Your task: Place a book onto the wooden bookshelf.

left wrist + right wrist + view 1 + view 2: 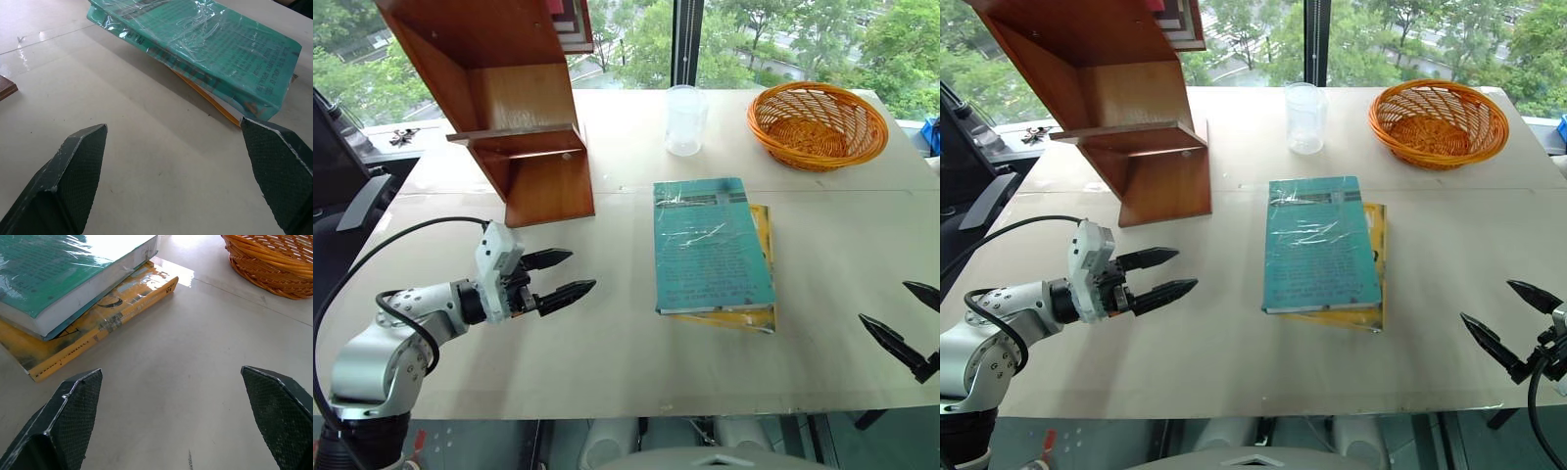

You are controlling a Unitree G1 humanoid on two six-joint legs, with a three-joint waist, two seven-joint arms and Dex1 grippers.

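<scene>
The teal-green book (710,244) lies flat mid-table, wrapped in glossy scuffed plastic, stacked on a yellow book (762,294). The wooden bookshelf (509,108) stands at the back left, reddish-brown with a paler shelf board. My left gripper (570,276) hovers open over the table left of the book, pointing toward it, nothing between its fingers. My right gripper (913,318) stands open at the right front edge, apart from the books. The left wrist view shows the book (205,44) ahead; the right wrist view shows the book (63,274) on the yellow one (93,328).
An orange wicker basket (818,122) sits at the back right and a clear plastic cup (685,119) at the back centre. A dark chair (342,166) stands off the table's left side. The stacked books lie between my grippers.
</scene>
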